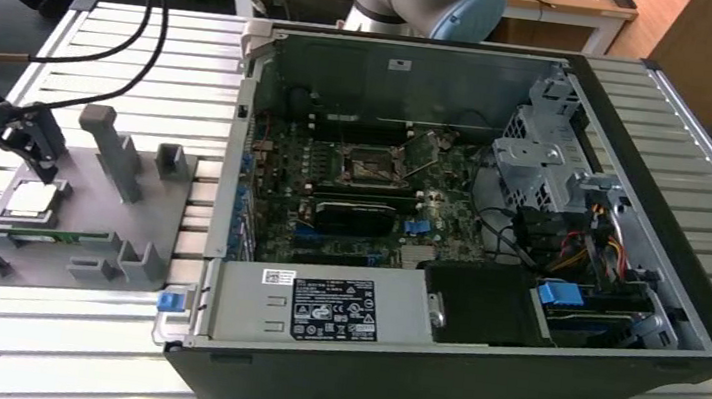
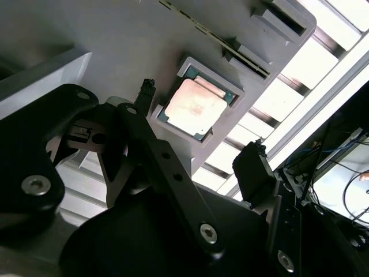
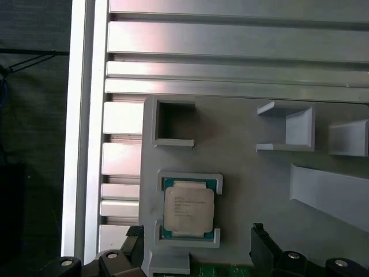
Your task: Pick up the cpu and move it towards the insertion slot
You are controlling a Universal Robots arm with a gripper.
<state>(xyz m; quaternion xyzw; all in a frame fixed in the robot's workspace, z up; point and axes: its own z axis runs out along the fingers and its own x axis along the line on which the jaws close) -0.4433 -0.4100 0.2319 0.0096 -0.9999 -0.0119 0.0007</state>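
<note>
The cpu, a flat square chip with a silver lid, lies in a recess of the grey fixture at the exterior view's left. My gripper hovers just above it, open. Its black fingers stand on either side of the chip and do not touch it. The insertion slot, a square socket with a metal frame and dark centre, sits on the motherboard inside the open computer case, well to the exterior view's right of the chip.
The fixture has upright grey posts and pockets around the chip. The black computer case has tall walls, a black heatsink block, drive cages and cables. Everything rests on a slatted aluminium table.
</note>
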